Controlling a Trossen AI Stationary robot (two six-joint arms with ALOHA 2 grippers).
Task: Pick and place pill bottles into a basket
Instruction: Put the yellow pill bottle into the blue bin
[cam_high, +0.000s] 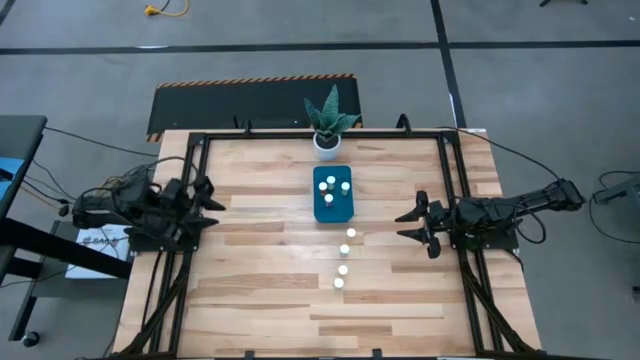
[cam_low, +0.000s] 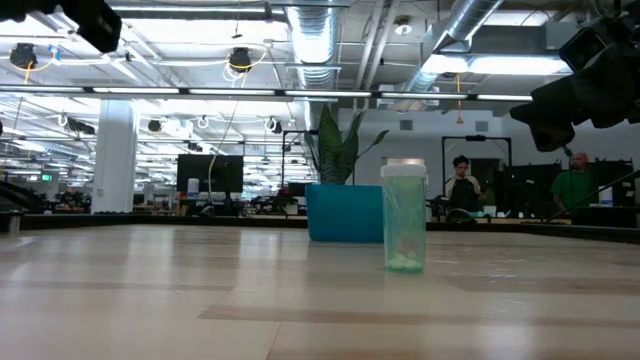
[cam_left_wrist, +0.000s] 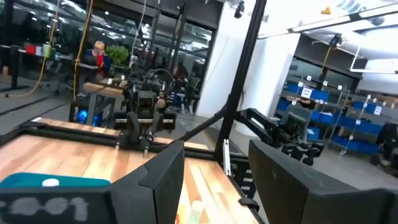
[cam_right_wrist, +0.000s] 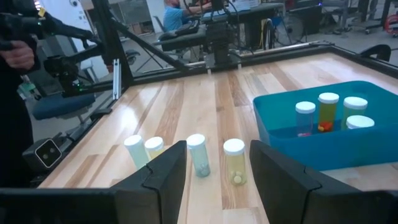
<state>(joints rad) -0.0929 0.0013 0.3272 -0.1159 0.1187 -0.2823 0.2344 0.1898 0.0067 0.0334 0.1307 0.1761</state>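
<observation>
Right now four small clear pill bottles with white caps stand inside the teal-blue rectangular plastic basket (cam_high: 335, 211), which sits on the light wooden slatted table (cam_high: 250, 250) toward its far middle, just in front of the white pot with a green spiky plant (cam_high: 328, 140). In the high view four caps show clearly in the basket (cam_high: 345, 186), (cam_high: 331, 182), (cam_high: 328, 199); the right wrist view shows four bottles in there (cam_right_wrist: 328, 112). Four more pill bottles (cam_high: 342, 270) stand upright in a loose line on the bare wood, nearer than the basket, none touching. The low view has one of them (cam_low: 404, 215) up close with the basket (cam_low: 345, 212) behind it.

Left gripper (cam_high: 208, 205) hangs over the left side of the table, well apart from the basket and bottles; fingers (cam_left_wrist: 163, 177) look part open, holding nothing. Right gripper (cam_high: 415, 225) hangs over the right side, pointing toward the line of loose bottles, near but not touching; its fingers (cam_right_wrist: 166, 174) are also part open with nothing between them. Through that gap the right wrist view shows the four loose bottles (cam_right_wrist: 234, 160) and the basket (cam_right_wrist: 323, 146) beside them.

People sit at desks in the room beyond the table (cam_low: 463, 185).
</observation>
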